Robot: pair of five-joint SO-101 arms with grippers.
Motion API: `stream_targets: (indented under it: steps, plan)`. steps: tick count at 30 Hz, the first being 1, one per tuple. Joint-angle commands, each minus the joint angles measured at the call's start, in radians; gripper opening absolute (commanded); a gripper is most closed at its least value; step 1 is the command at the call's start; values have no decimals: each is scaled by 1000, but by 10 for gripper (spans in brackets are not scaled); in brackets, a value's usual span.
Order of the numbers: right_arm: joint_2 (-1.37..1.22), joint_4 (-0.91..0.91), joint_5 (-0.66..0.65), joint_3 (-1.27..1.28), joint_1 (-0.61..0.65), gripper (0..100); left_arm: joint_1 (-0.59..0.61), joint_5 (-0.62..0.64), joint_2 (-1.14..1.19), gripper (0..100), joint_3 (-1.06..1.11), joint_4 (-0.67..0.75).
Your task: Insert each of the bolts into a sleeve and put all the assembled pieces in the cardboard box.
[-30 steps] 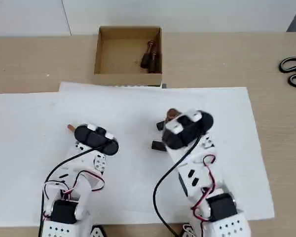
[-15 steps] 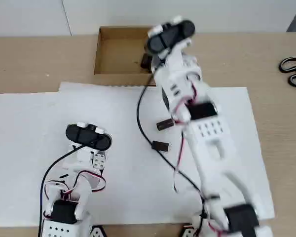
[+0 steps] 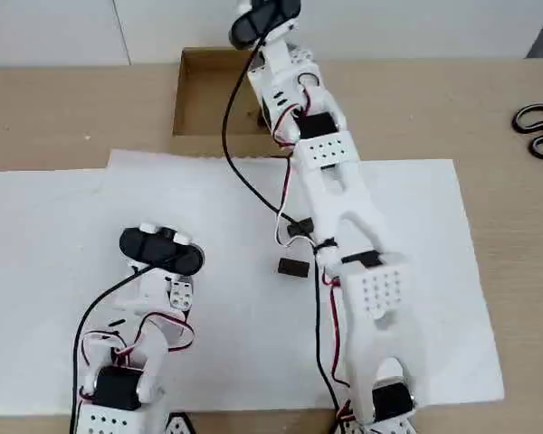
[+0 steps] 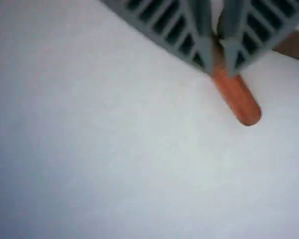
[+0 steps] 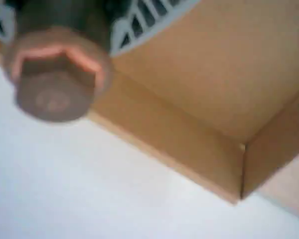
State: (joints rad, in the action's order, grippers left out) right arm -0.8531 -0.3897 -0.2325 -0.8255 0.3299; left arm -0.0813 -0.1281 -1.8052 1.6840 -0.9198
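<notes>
My left gripper (image 4: pixel 217 52) is shut on a copper bolt (image 4: pixel 236 97), whose rounded end pokes out just above the white paper (image 4: pixel 89 149). In the high view this gripper (image 3: pixel 156 246) hangs over the paper's left half. My right arm stretches across to the cardboard box (image 3: pixel 199 99), with its gripper (image 3: pixel 264 27) above the box's far side. That gripper (image 5: pixel 65 20) is shut on an assembled piece, a dark sleeve with the bolt's hexagonal head (image 5: pixel 55 79) facing the camera, over the box's inner wall (image 5: pixel 189 89). Two black sleeves (image 3: pixel 299 228) (image 3: pixel 293 267) lie on the paper.
The right arm (image 3: pixel 330 172) covers the box's right part, where a dark piece (image 3: pixel 264 115) peeks out beside it. Black scissors (image 3: pixel 538 131) lie at the table's right edge. The white paper (image 3: pixel 54 226) spans the table's front.
The right arm swung from the paper's middle out over the box, carrying its piece, and uncovered two sleeves. The left gripper shifted slightly to the left, still holding the bolt.
</notes>
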Motion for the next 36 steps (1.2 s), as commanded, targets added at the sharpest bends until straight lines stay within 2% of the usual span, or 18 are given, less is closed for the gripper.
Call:
stream_targets:
  steps: [1, 6, 13, 18, 20, 30, 36]
  plan:
    - [-84, 25, -15, -193, 22, 2, 5, 5, -12, 7, -2, 11]
    - [-194, 22, -17, -296, 35, 4, 5, 5, -12, 7, -2, 11]
    - [-206, -193, -92, -373, 48, 20, 5, 5, -12, 7, -2, 11]
    - [-203, -355, -92, -420, 53, 223, 5, 3, -12, 7, -2, 11]
    - [-203, -417, -89, -451, 53, 261, 5, 3, -12, 7, -2, 11]
    - [-203, -659, -89, -658, 51, 161, 5, 3, -12, 7, -2, 11]
    - [-203, -932, -87, -818, 48, 0, 5, 3, -12, 7, -2, 11]
